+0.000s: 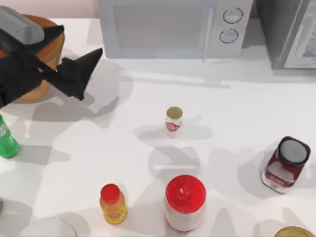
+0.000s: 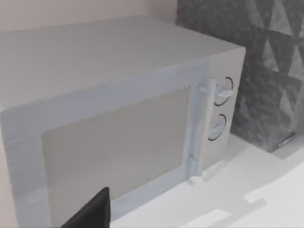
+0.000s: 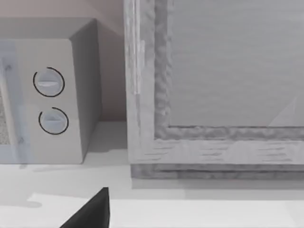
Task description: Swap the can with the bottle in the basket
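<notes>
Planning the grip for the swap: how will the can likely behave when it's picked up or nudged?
The can stands upright and is taller than it is wide, so a sideways nudge may tip it. Tipped, its round body would probably roll. It is the smallest container on the table, so likely light.

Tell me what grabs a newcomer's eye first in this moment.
The black left gripper looms at the table's far left, over the tan woven wicker basket. The very small white can with red marks and gold top stands alone mid-table, and the bright green translucent bottle stands at the left edge, outside the basket.
</notes>
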Controlling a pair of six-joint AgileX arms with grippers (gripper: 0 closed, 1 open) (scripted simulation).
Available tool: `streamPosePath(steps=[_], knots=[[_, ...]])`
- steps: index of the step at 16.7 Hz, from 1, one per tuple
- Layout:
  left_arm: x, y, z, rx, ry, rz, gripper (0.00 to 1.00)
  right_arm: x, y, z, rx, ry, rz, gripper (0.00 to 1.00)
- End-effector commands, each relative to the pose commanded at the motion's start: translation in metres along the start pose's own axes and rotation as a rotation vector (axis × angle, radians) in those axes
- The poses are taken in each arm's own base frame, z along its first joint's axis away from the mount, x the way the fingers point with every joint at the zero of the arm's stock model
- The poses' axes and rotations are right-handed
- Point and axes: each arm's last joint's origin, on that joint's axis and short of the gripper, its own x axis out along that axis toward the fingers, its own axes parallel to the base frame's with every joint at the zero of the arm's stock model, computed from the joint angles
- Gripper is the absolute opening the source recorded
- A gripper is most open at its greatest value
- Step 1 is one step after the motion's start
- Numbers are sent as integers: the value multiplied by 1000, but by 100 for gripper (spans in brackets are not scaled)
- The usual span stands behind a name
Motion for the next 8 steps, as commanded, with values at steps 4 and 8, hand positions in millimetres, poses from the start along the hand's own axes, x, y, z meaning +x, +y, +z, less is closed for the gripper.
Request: streamPosePath(steps=[4, 8], knots=[[-83, -39, 1, -5, -19, 279, 100, 0, 0, 0, 0, 0, 0, 100], [-133, -68, -30, 7, -60, 507, 100, 0, 0, 0, 0, 0, 0, 100]])
